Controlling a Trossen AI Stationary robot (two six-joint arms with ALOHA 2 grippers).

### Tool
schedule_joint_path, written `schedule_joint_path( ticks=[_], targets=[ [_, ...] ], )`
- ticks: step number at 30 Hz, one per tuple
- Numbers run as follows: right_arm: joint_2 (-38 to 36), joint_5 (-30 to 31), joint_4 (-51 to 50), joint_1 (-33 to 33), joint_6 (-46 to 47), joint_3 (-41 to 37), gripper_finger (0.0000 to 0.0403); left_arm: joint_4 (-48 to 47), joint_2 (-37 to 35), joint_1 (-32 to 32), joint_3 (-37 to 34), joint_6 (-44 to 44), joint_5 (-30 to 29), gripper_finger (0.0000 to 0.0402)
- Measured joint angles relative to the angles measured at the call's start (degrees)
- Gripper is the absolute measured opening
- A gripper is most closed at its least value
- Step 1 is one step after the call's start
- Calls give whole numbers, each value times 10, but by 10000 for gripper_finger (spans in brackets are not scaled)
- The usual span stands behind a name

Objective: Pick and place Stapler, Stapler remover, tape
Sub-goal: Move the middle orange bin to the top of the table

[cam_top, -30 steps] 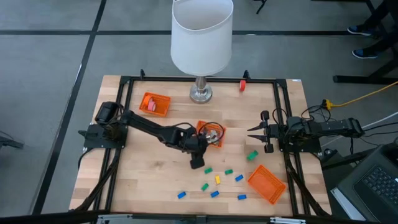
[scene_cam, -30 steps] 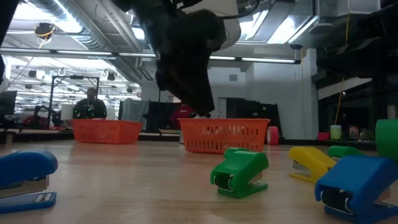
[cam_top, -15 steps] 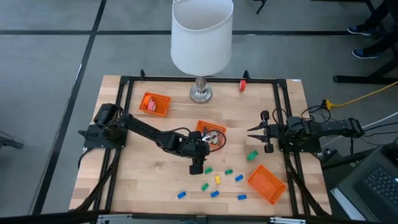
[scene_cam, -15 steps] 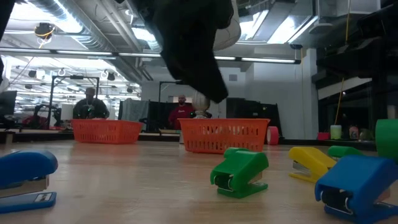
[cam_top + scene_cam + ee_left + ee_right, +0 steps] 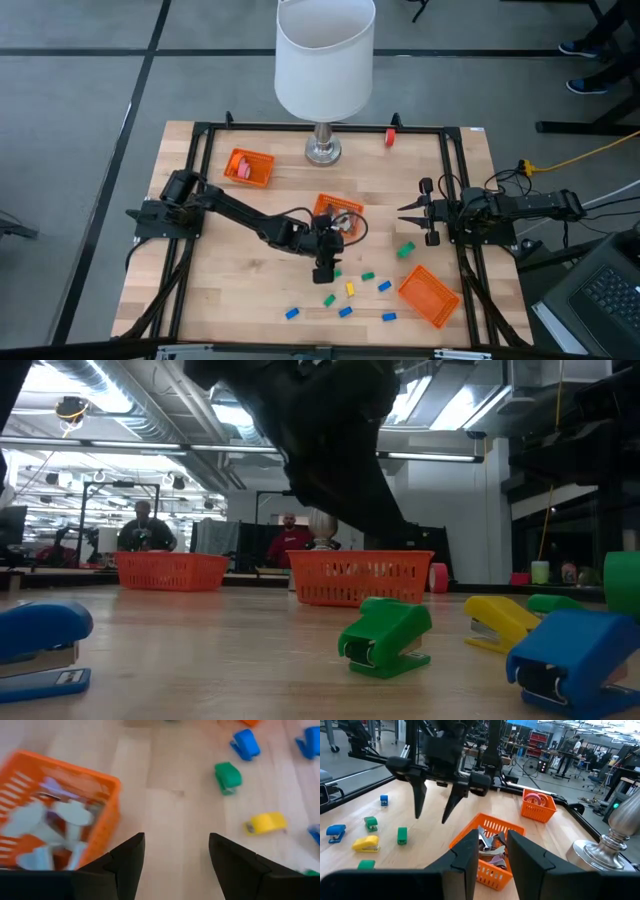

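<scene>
Orange basket [image 5: 338,212] at the bench centre holds silvery pieces; at its 6 o'clock the left gripper [image 5: 324,268] hangs with fingers wide and empty, the right gripper [image 5: 407,211] waits nearly shut at 3 o'clock.

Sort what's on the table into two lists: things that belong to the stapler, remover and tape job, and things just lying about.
Job:
- small coloured staplers
- pale staple removers in the middle orange basket
- pink tape rolls in the far basket
- third orange basket
- left gripper, open, empty

Lying about:
- lamp
- small red thing at the far edge
</scene>
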Motion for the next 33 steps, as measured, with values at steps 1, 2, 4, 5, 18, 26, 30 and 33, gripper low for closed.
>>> schedule_joint_path(
  ticks=[1,2,4,5,18,26,30,33],
  targets=[
    [0,0,0,0,0,0,106,1,0,1,0,5,-16,216],
    [0,0,0,0,0,0,106,1,0,2,0,11,-35,216],
    [0,0,0,0,0,0,106,2,0,6,0,20,-72,217],
    [0,0,0,0,0,0,106,8,0,9,0,26,-83,216],
    [0,0,0,0,0,0,106,99,53,49,2,141,10,205],
    [0,0,0,0,0,0,106,107,51,50,1,213,-96,193],
    [0,0,0,0,0,0,106,115,51,53,1,224,-102,186],
    [0,0,0,0,0,0,106,100,51,58,1,220,-102,181]
  ],
)
